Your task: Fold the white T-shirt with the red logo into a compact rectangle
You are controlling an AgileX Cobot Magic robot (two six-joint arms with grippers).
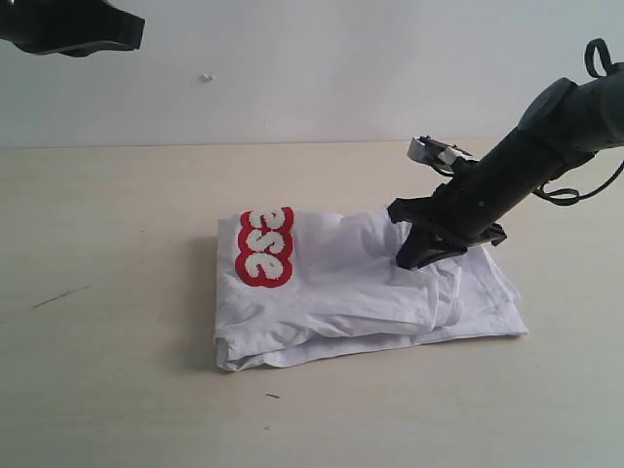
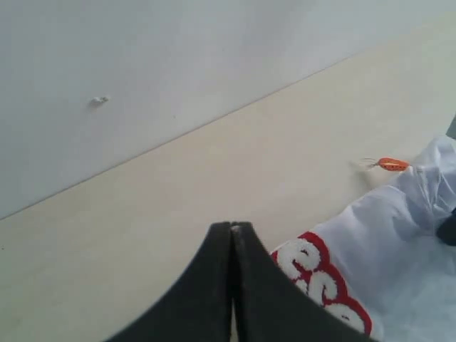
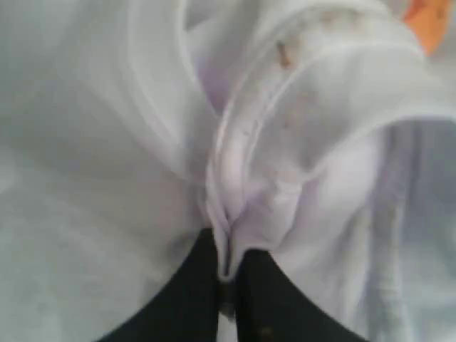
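The white T-shirt lies folded in a thick bundle on the table, its red logo showing only the letters "ese" at the bundle's far left corner. My right gripper presses down on the right part of the bundle and is shut on a pinch of white fabric. A small orange object lies just beyond the shirt in the left wrist view. My left gripper is shut and empty, held high above the table's left side; only part of that arm shows in the exterior view.
The pale wooden table spreads wide around the bundle, with a white wall behind it. A small dark mark lies at the left of the table.
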